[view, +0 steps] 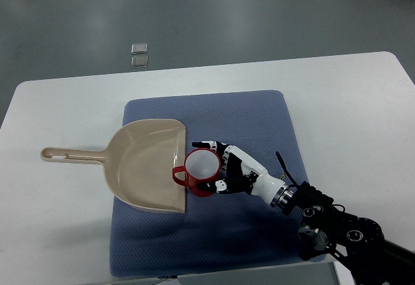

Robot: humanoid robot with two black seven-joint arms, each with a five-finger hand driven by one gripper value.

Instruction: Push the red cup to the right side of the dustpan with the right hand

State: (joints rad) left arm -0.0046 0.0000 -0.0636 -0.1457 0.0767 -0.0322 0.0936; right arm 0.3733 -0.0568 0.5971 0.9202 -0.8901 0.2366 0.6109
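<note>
Now right hand (227, 168), black-and-white fingers curled round red plastic cup (201, 171), holding it upright near blue padded mat's (259, 116) centre, cup touching open right edge of beige plastic dustpan (146, 165). White table (65, 116) beneath.

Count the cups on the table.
1. The red cup stands upright on the blue mat, at the dustpan's right edge, with the right robot hand against its right side. Nothing else looks like a cup.

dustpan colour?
Beige dustpan, plain, no pattern; top view, the only one.
</note>
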